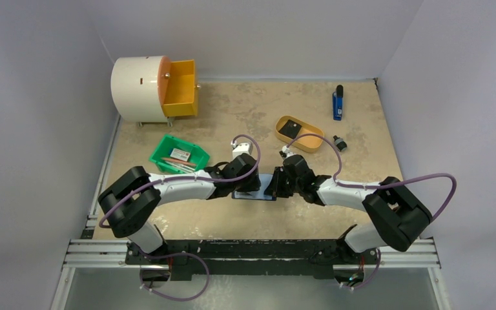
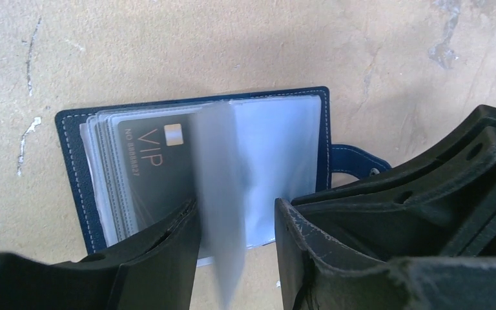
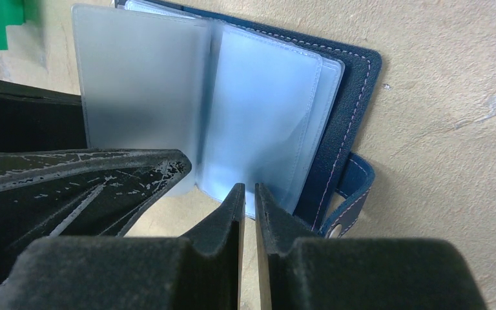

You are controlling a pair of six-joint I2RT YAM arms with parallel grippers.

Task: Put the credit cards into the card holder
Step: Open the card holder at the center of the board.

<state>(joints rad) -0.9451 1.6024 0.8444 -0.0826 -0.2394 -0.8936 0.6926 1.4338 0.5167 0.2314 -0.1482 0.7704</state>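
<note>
Card holder (image 2: 71, 168) open flat, left gripper (image 2: 237, 213) parted astride upright sleeve (image 2: 216, 148), right gripper (image 3: 246, 194) nearly closed at edge of right-hand sleeves (image 3: 265, 116)

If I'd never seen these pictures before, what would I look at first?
Probably the navy-blue folding card holder lying open mid-table, its clear plastic sleeves fanned out and a black card marked VIP showing among them. The robot's black left hand and right hand meet right over it. After that, the big white drum with an orange drawer in the far left corner.
</note>
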